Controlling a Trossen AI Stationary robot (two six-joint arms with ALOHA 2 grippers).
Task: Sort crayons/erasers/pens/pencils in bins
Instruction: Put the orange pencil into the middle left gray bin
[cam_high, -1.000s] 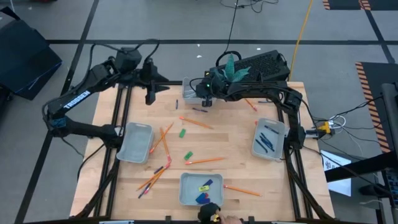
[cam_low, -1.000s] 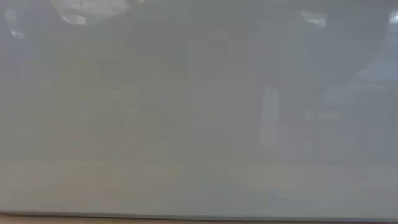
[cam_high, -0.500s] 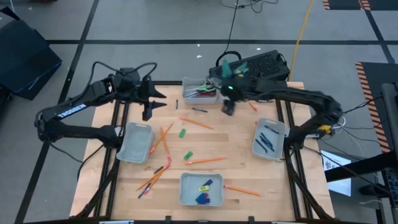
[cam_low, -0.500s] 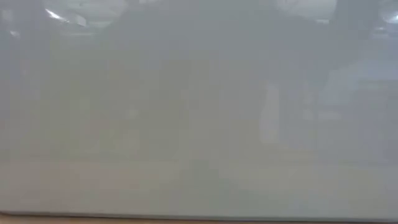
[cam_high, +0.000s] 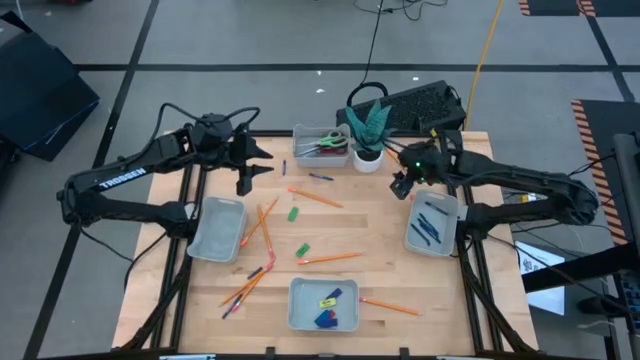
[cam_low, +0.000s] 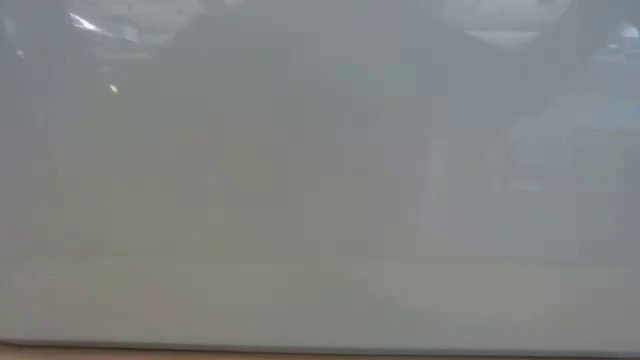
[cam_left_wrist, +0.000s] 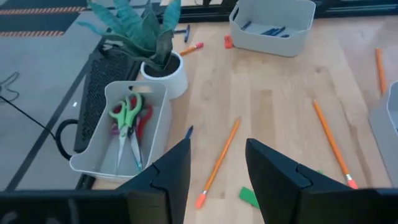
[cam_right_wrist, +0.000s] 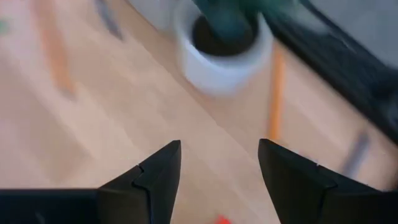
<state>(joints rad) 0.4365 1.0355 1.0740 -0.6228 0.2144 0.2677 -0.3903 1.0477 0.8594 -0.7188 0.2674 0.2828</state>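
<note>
Your right hand (cam_high: 401, 186) hovers with fingers spread and empty near the table's far right edge, just beside the white plant pot (cam_high: 368, 158) and above the right bin (cam_high: 432, 223), which holds dark pens (cam_high: 430, 225). A small red eraser (cam_right_wrist: 221, 219) lies just ahead of its fingers. Your left hand (cam_high: 246, 172) is also spread and empty, above the far left part of the table (cam_high: 380, 230), near the bin with scissors (cam_high: 322, 148) at the far edge. Open wood lies between the two hands, crossed by an orange pencil (cam_high: 315, 197) and a green eraser (cam_high: 294, 213). More pencils (cam_high: 247, 285) scatter beside the empty left bin (cam_high: 217, 229). The near bin (cam_high: 324, 304) holds yellow and blue erasers (cam_high: 327, 303). The left arm reads "TROSSEN" (cam_high: 122, 178). The low view shows only grey haze.
</note>
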